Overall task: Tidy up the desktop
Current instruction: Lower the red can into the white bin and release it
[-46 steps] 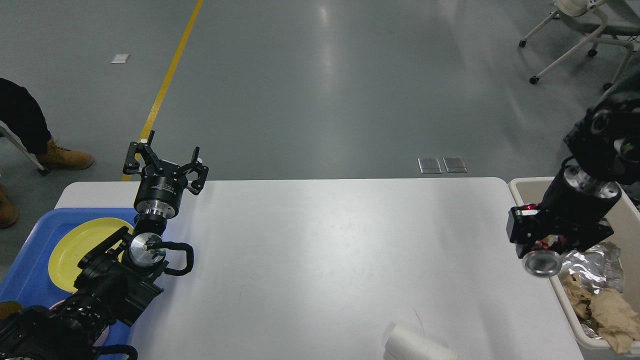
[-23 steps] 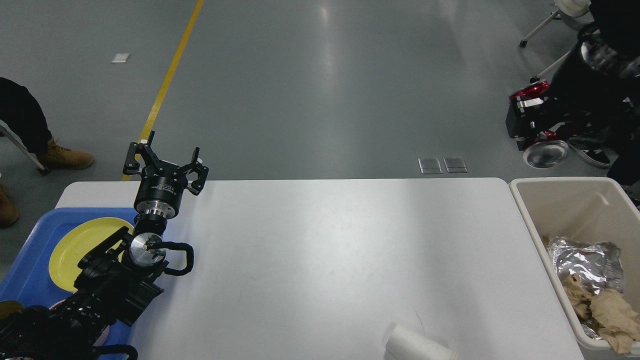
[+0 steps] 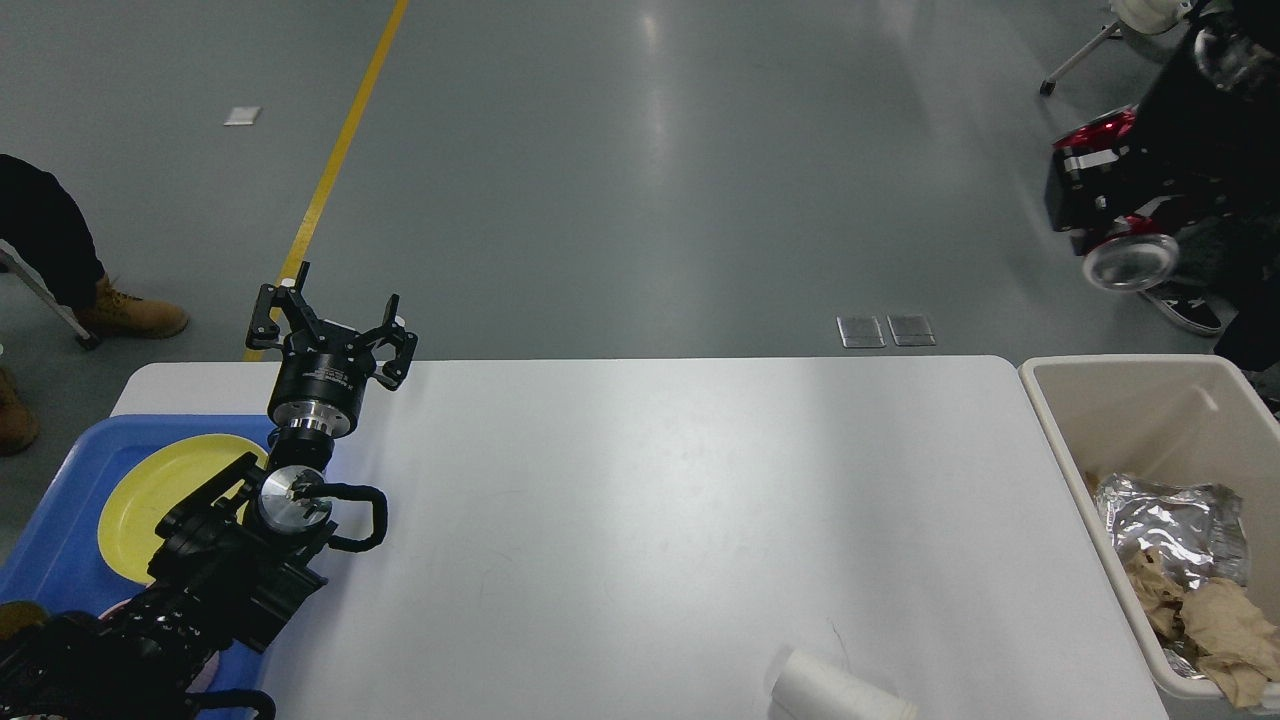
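From the head view, the desktop [image 3: 650, 500] fills the lower middle of the picture, its long axis running left to right across our front and its far edge square to us, with rounded corners at the back. It is a fixed, stiff, smooth surface, so we judge it is not itself to be lifted; what we would handle is what lies on it. The only loose thing on it is a white cup [image 3: 835, 690] lying on its side at the near edge, right of centre, its open end towards the left and its axis running roughly left to right, partly cut off by the picture's bottom. We judge it light, thin-walled and easily crushed, likely to roll on the smooth top, so a soft pinch across the wall near the rim seems best. A blue tray [image 3: 60, 560] with a yellow plate [image 3: 160, 490] sits at the left end, and a beige bin [image 3: 1130, 400] holding foil and brown paper stands just off the right end. Our left gripper [image 3: 330, 320] hovers over the far left corner, fingers spread apart and holding nothing. Our right gripper [image 3: 1100, 215] is raised well beyond the bin at the upper right, dark and seen at an angle, so we cannot tell whether its fingers are apart or together.
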{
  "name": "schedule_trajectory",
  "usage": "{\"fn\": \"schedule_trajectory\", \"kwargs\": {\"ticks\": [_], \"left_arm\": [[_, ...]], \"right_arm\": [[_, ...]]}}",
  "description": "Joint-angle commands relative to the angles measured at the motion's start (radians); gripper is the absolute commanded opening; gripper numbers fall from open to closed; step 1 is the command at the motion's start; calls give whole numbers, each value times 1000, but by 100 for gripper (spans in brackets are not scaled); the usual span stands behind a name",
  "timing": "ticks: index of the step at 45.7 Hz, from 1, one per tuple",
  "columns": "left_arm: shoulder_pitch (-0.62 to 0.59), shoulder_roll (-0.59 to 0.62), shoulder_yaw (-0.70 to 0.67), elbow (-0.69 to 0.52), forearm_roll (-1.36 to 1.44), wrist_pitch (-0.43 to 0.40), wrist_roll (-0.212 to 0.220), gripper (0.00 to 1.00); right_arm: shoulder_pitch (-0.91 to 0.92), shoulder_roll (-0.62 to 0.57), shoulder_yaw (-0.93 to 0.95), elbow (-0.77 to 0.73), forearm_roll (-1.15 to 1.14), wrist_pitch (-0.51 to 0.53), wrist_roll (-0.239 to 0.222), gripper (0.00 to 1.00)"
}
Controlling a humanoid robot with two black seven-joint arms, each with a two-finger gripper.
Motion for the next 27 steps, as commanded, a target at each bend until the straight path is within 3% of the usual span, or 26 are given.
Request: {"fn": "schedule_trajectory", "kwargs": {"ticks": [1,10,20,27], "left_arm": [[0,0,0,0,0,0,0,96],[0,0,0,0,0,0,0,96],[0,0,0,0,0,0,0,96],[0,0,0,0,0,0,0,96]], "right_arm": [[-133,-49,-78,-140,-22,0,-7,0],[-424,-123,-77,-246,-127,0,-7,0],[-810,-143,-69,-315,-127,-436,-4,0],[-1021,-99,-33,-335,-128,-630,-6,0]]}}
